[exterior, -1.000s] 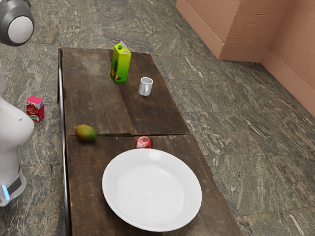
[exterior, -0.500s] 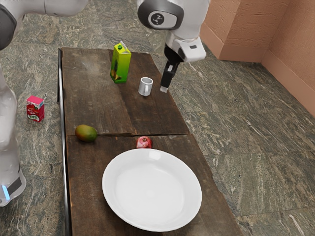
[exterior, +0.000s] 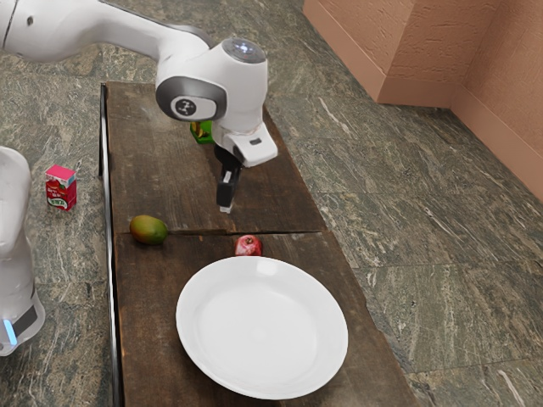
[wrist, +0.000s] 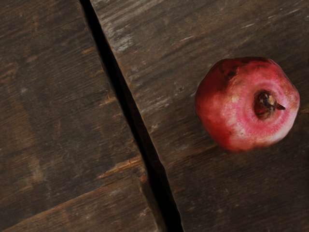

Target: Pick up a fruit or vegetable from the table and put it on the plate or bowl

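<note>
A red pomegranate [exterior: 249, 246] lies on the dark wooden table [exterior: 161, 178], just beyond the far rim of the large white plate [exterior: 262, 326]. A green-and-orange mango [exterior: 148, 229] lies near the table edge at the exterior view's left. My gripper [exterior: 225, 206] points down over the table, a little above and behind the pomegranate and slightly toward the exterior view's left. In the wrist view the pomegranate [wrist: 247, 102] sits off to one side, next to the gap between the table's planks [wrist: 130, 121].
A green juice carton [exterior: 200, 131] stands at the table's back, mostly hidden behind my arm. A small red carton [exterior: 61, 186] sits on the stone floor beside the table. A salmon wall runs along the upper right.
My arm swung in from the upper left, passed near the white mug, then came down toward the pomegranate. It now hides the mug and most of the carton. The fruits and plate have not moved.
</note>
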Controlling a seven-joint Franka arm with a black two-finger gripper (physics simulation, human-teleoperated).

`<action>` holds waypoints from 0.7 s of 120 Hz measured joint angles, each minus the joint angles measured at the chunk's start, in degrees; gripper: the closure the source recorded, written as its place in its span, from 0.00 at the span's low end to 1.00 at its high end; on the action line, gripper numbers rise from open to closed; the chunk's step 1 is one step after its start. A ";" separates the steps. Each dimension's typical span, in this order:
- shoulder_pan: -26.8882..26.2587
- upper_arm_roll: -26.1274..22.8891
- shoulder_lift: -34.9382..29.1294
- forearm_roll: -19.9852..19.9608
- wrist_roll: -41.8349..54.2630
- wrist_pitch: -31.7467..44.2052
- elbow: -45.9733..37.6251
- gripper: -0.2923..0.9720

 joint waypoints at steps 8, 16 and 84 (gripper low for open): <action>-0.05 -0.12 -1.54 -0.80 -0.68 3.09 -2.90 0.24; -0.23 -0.37 -1.98 -2.68 -1.25 3.96 -3.83 0.25; 1.96 -1.99 0.04 -10.46 -3.49 -9.59 -3.24 0.25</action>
